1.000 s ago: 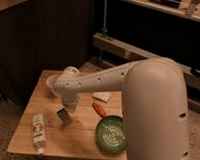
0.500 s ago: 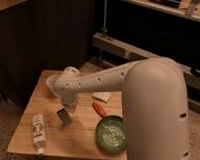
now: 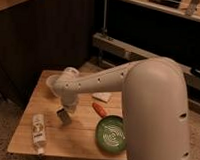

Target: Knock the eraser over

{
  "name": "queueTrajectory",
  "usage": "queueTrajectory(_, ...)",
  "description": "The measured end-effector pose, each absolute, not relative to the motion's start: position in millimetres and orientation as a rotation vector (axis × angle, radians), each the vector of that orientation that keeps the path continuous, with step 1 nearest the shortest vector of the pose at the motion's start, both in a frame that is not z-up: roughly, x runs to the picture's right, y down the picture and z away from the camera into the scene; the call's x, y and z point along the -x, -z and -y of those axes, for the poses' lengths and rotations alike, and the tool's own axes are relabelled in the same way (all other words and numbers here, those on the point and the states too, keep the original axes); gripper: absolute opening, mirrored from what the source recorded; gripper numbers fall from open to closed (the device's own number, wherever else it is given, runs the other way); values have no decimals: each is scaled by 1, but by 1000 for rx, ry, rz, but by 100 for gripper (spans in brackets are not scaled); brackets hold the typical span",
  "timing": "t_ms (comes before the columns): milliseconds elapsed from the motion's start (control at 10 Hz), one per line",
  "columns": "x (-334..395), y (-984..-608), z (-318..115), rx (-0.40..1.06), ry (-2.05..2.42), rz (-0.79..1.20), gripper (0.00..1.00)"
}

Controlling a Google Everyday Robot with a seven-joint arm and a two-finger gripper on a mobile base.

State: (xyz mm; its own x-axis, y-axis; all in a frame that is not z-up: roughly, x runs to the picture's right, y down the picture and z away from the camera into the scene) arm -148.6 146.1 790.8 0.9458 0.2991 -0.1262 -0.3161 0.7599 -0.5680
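The eraser (image 3: 63, 115) is a small dark block with a lighter grey face, standing tilted on the wooden table (image 3: 26, 134), left of centre. My gripper (image 3: 68, 104) is at the end of the white arm, directly above the eraser and close to or touching its top. The wrist hides where they meet.
A white labelled bottle (image 3: 39, 130) lies at the front left. A green bowl (image 3: 111, 133) sits at the front right, with an orange object (image 3: 99, 109) behind it. A pale flat block (image 3: 102, 96) and a white cup (image 3: 52, 83) are at the back.
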Motion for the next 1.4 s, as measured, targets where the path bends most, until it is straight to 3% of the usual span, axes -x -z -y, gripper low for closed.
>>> queueTrajectory(1400, 146, -789, -149, 612, -337, -24, 0)
